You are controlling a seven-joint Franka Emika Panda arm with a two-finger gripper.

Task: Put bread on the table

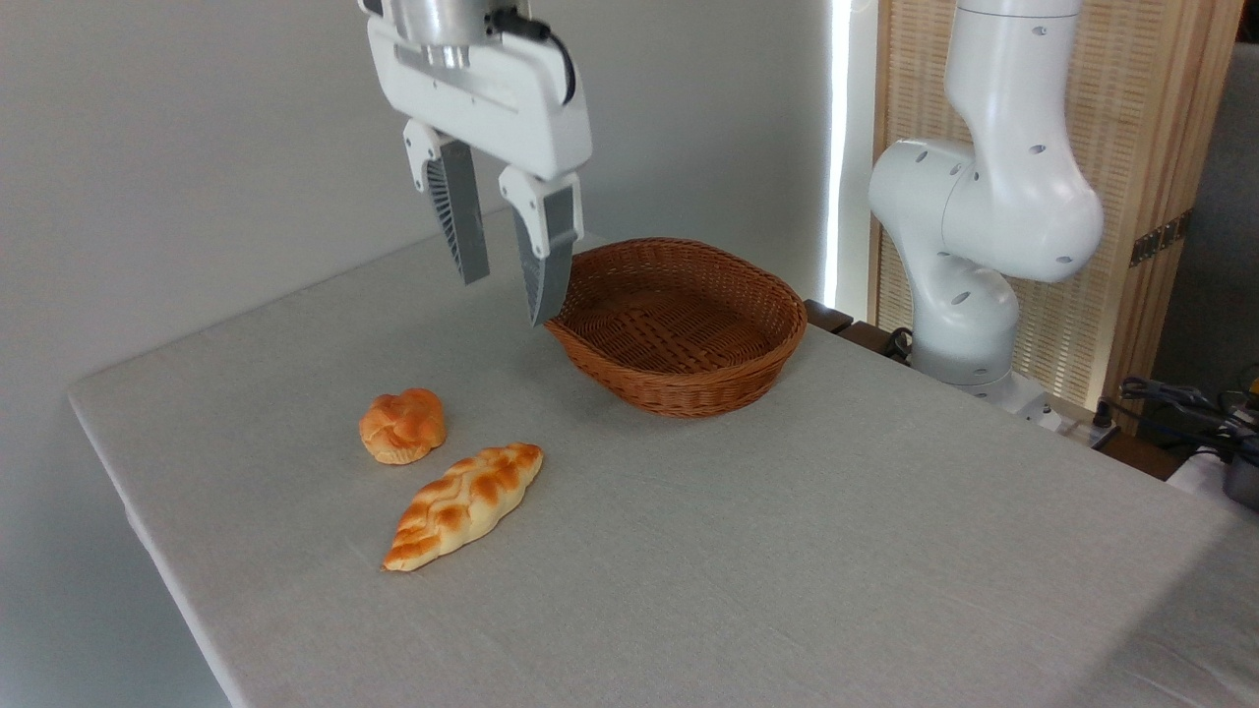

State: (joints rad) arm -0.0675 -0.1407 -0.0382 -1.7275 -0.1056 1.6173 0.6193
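A pale grey wall backs the table, whose light cloth-like top carries three things. The braided bread lies flat near the front-left edge, just beside a small round bun. A brown wicker basket sits well apart, behind them. The gripper hangs in the air above the table, pointing down, jaws apart and holding nothing, close by the basket's left rim.

text: none legible | labels: none | numbers: none
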